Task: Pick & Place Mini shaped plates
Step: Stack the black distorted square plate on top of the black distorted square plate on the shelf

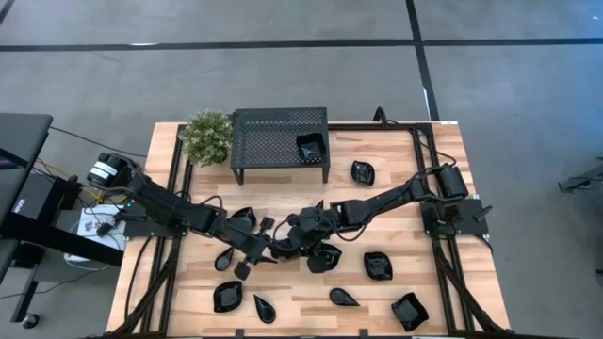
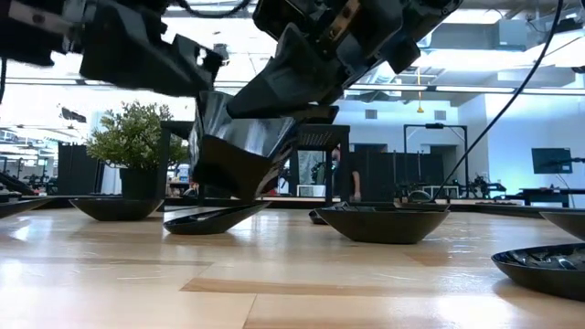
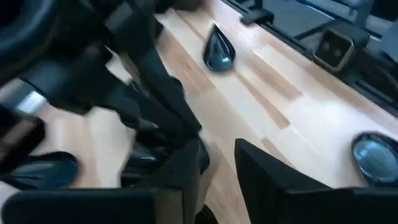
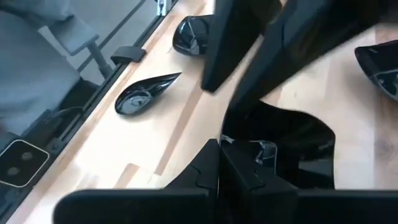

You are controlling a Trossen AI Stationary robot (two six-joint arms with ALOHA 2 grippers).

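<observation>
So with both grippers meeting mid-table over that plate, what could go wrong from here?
1. The right gripper is shut on only the rim of a squarish plate, which hangs tilted above the table; it may slip and drop.
2. The left gripper, fingers apart, sits very close to the right one, so the arms could bump.
3. A teardrop plate lies right beneath; a dropped plate could strike it.

no readable text, no labels, no brands, no numbers, no signs on anything in view except the brand name VIZIO on the black screen at the left edge
</observation>
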